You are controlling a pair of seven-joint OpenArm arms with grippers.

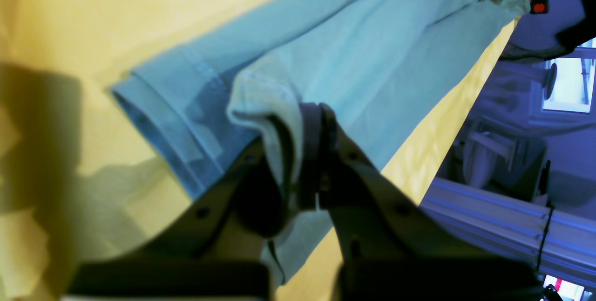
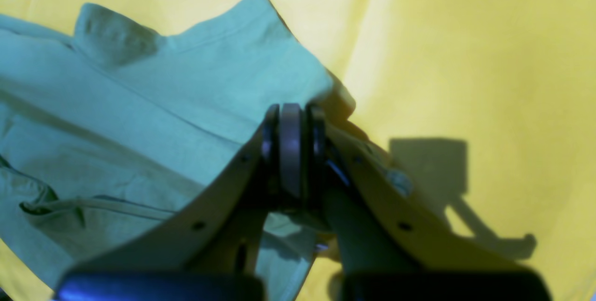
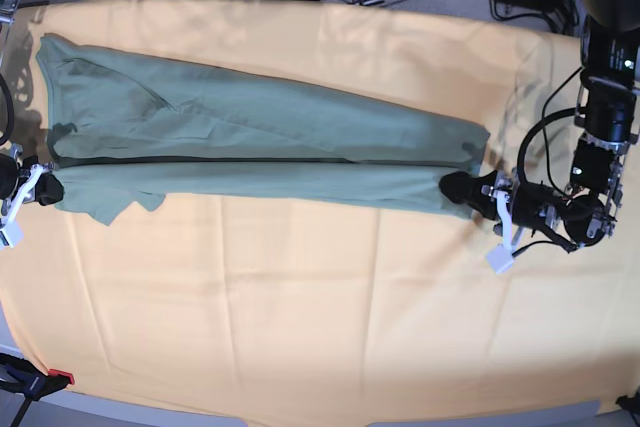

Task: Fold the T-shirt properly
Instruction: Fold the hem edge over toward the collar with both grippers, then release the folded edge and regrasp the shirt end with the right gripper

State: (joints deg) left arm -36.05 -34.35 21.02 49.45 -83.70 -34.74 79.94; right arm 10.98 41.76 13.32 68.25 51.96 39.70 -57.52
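Left wrist view: the left gripper (image 1: 302,152) has its jaws clamped on a bunched fold of the T-shirt (image 1: 354,58), thin cloth puckering between them; beyond, the shirt's stitched hem (image 1: 186,119) lies in stacked layers on the yellow cloth (image 1: 93,21) covering the bench. The fabric sags and creases freely, so it is judged light, soft and limp, with no stiffness to hold a shape once released. Right wrist view: the right gripper (image 2: 291,142) has its jaws pressed together on the edge of the shirt's near corner, with a little of the fabric lifted at the pinch; whether all layers are caught cannot be told. A sleeve (image 2: 111,40) shows as a small raised flap, and the neck opening (image 2: 51,205) lies rumpled toward the lower left. Base view: the T-shirt (image 3: 260,137) lies on the far half of the bench as a long band folded lengthwise, its two halves meeting along a dark seam line; the right gripper (image 3: 30,192) holds one end at the view's left, the left gripper (image 3: 485,197) the other end at the view's right. Handling note: such cloth is best taken at its end corners through every layer, as here, and kept lightly taut between the arms; slack would probably let the fold slide open, and the yellow cloth beneath could be pinched along with it.
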